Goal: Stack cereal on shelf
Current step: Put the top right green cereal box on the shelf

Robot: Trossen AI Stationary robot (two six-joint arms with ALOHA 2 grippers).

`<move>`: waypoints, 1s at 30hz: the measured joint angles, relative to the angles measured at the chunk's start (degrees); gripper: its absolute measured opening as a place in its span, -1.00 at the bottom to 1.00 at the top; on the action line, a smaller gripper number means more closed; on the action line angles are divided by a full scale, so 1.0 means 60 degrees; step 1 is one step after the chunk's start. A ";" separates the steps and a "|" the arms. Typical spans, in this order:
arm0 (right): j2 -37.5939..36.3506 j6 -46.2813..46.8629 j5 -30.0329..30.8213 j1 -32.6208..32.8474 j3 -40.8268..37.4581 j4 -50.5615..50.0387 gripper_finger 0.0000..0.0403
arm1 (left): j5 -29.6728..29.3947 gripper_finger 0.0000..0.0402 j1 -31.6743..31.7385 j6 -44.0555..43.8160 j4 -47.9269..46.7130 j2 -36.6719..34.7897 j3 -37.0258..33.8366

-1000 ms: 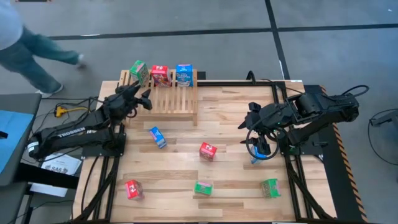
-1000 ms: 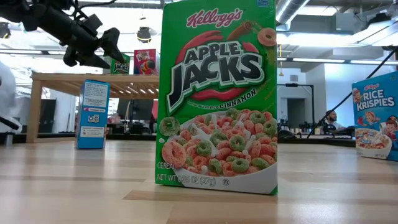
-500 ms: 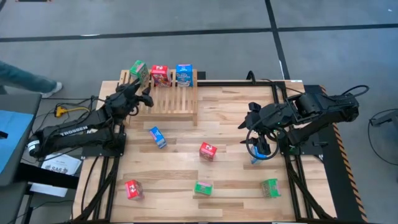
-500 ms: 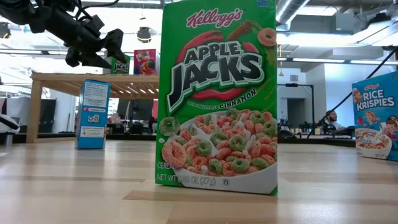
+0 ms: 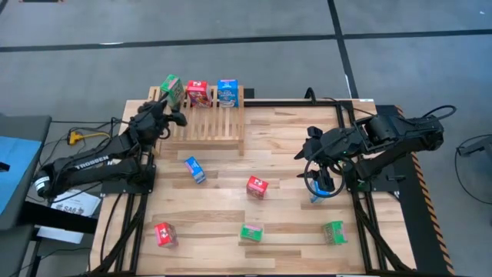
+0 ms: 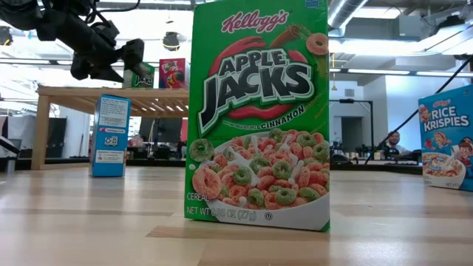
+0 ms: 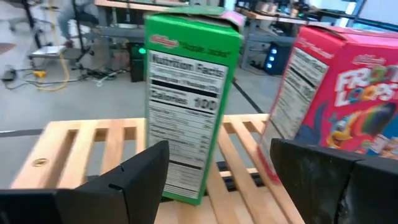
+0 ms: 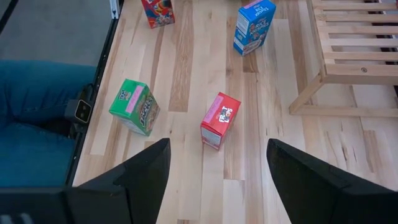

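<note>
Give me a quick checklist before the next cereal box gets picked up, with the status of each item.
1. Left gripper free of a box: ok, jaws open, nothing between them, facing the green box on the shelf.
2. Right gripper free: ok, jaws open above the table.
3. Boxes on shelf upright: ok, green, red and blue in a row along its far edge.
4. Room on the shelf: ok, the near slats are bare.
5. Next box reachable: ok, the red box on the table stands clear of the others.
6. Blue box under the right arm: cannot tell, mostly hidden.
</note>
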 joint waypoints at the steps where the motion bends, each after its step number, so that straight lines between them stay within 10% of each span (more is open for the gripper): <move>1: 0.0000 0.0000 0.0000 0.0000 0.0000 0.0000 0.45 | -0.0030 0.34 0.0000 0.0029 0.0002 0.0000 0.0000; 11: 0.0000 0.0000 0.0000 0.0000 0.0000 0.0002 0.45 | 0.1471 0.34 -0.0004 -0.1262 0.0088 -0.0004 0.0000; 30: 0.0000 -0.0013 0.0000 -0.0015 0.0000 0.0000 0.45 | 0.1459 0.34 0.0214 -0.0803 0.0848 -0.0001 0.0000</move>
